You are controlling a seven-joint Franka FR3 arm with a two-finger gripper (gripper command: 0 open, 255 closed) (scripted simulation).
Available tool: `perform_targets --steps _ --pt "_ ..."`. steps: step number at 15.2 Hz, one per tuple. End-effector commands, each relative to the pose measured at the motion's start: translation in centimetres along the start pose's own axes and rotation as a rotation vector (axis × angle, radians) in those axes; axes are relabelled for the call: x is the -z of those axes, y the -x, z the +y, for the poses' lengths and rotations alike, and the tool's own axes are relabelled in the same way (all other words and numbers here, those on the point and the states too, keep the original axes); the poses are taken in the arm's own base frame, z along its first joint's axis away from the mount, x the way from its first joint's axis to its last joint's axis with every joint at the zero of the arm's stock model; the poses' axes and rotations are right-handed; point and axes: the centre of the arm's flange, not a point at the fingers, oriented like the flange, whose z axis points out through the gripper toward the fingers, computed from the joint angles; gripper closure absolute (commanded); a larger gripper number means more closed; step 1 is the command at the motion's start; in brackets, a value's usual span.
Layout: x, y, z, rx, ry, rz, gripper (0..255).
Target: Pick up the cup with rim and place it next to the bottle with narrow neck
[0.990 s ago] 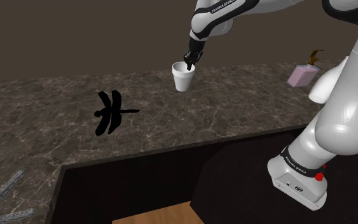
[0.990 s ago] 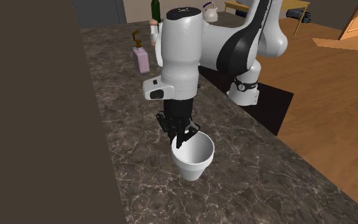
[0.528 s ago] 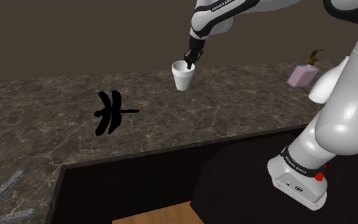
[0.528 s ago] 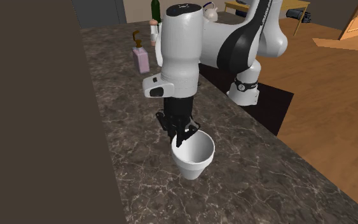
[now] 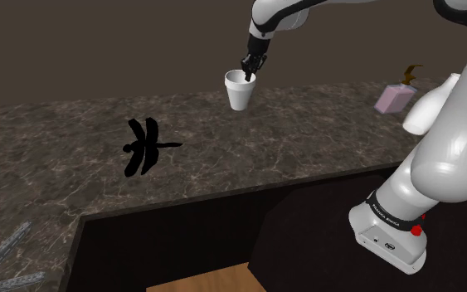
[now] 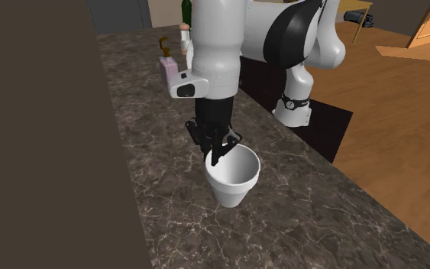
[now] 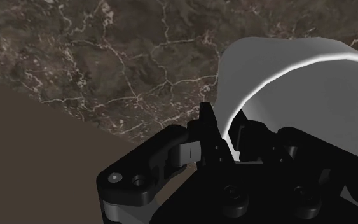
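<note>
**Robot gripper pinches a white cup by its rim**

On the dark marbled counter [image 5: 306, 153], a black dragonfly figure [image 5: 144, 146] lies at the shoulder view's left. Right of it is the white cup [image 5: 240, 93], near the back wall; whether its base touches the counter is unclear. The gripper [image 5: 248, 75] pinches the cup's wall, one finger inside and one outside, jaws nearly closed, a grip that likely keeps it upright for carrying. The white arm reaches out high, hand pointing straight down. Far right, well apart, stands a pink pump dispenser; the narrow-necked bottle near it is probably the destination.
</note>
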Motion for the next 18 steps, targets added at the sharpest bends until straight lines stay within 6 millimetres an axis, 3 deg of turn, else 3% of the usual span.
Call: perform_targets --steps 1,18 --pt "1.1 -0.1 -0.1 0.0 0.0 0.0 255" --pt "10.0 -1.4 -0.3 0.0 0.0 0.0 255"
